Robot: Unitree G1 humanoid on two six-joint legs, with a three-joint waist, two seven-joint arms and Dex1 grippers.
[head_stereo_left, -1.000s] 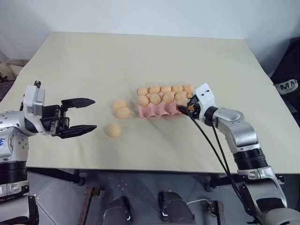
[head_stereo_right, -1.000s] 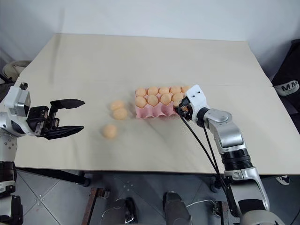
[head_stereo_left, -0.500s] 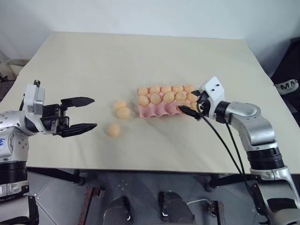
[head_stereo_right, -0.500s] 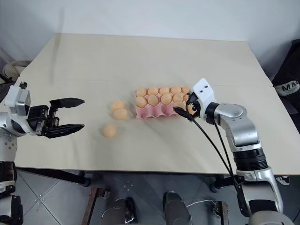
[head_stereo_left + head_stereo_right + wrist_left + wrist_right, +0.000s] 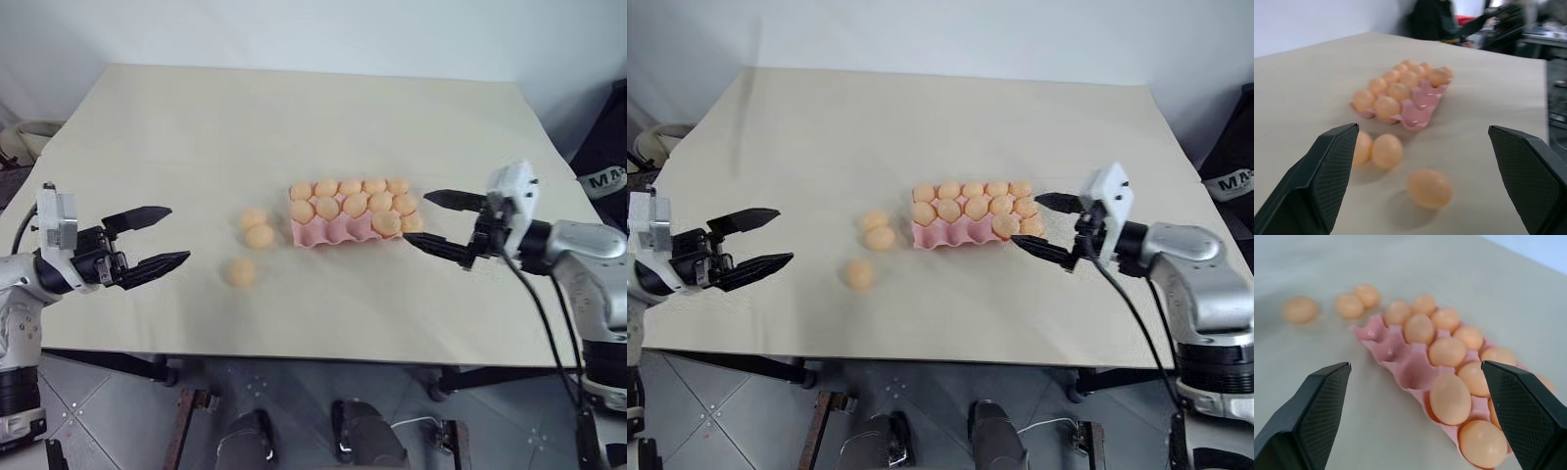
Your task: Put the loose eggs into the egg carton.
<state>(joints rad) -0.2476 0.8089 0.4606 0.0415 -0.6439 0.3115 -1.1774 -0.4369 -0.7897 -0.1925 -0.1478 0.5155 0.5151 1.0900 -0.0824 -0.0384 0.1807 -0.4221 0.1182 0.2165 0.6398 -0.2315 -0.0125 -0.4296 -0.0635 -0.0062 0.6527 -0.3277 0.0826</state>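
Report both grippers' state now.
Left gripper: open, holding nothing.
Right gripper: open, holding nothing, beside the egg carton.

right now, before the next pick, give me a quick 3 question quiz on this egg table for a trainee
1. How many loose eggs lie on the table outside the egg carton?
2. True or false: the right gripper is shut on an egg.
3. Which carton row has empty cups? A) the far row B) the middle row C) the row nearest the robot

Key:
1. Three, all on the carton's left side.
2. False; its fingers stand open with nothing between them.
3. C; three cups at the left end of that row are empty.
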